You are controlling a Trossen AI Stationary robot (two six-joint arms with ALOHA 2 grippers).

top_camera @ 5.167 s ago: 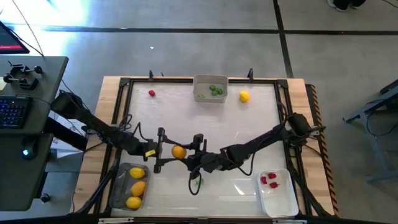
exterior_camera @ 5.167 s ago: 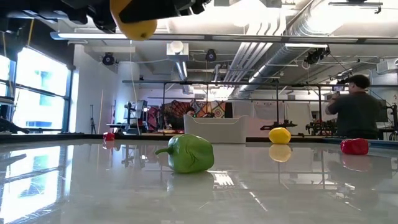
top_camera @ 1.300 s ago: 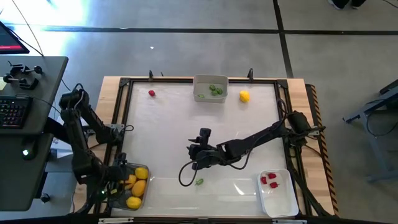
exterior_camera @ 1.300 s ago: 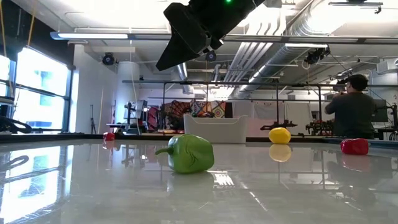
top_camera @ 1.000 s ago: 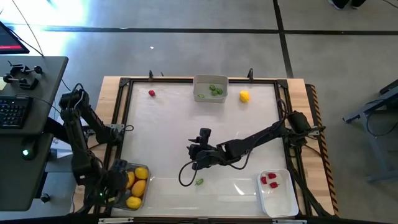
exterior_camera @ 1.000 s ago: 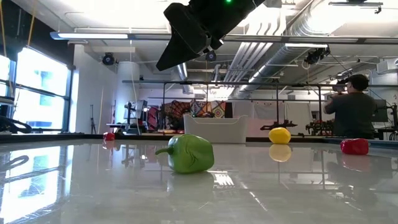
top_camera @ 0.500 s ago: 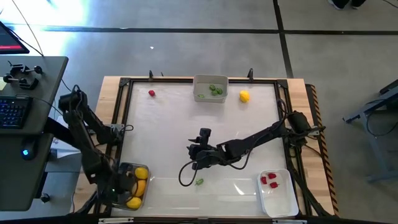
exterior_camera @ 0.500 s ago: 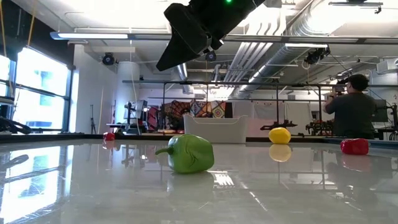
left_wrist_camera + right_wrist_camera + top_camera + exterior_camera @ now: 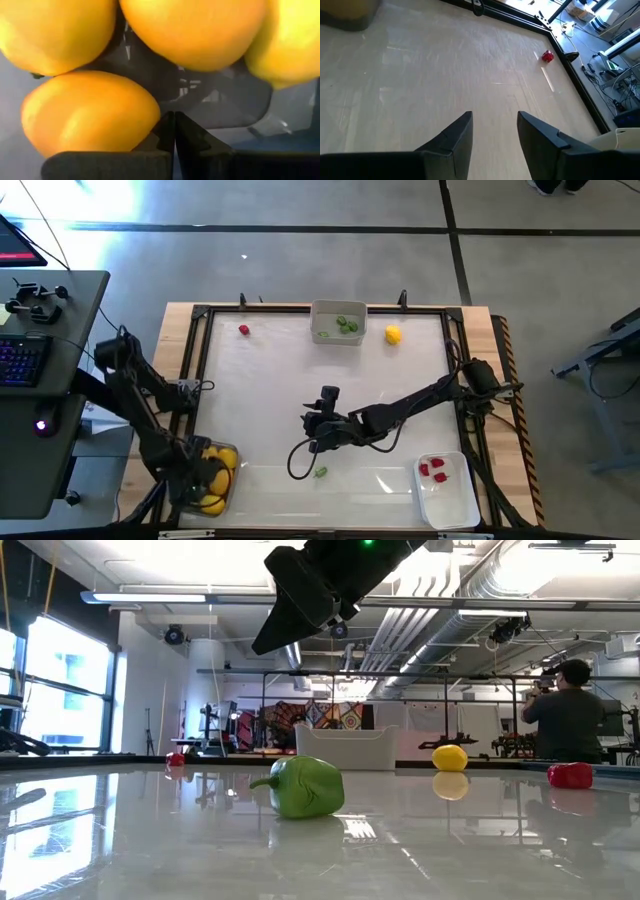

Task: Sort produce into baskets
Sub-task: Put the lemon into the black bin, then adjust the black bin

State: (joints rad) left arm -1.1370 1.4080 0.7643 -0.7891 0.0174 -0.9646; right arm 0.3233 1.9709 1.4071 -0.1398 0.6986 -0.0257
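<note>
Left wrist view: left tool [image 9: 174, 131] pressed together among lemons [image 9: 90, 112], dark basket [image 9: 220, 102] mostly hidden.

Left end effector [image 9: 197, 480] over dark bin [image 9: 228, 491] of yellow fruits [image 9: 226, 459].

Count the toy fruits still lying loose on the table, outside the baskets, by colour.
Red, small strawberry-like toy piece: 2
Yellow, lemon-like toy oval: 1
Green, small pepper-shaped toy piece: 1
Total: 4
</note>
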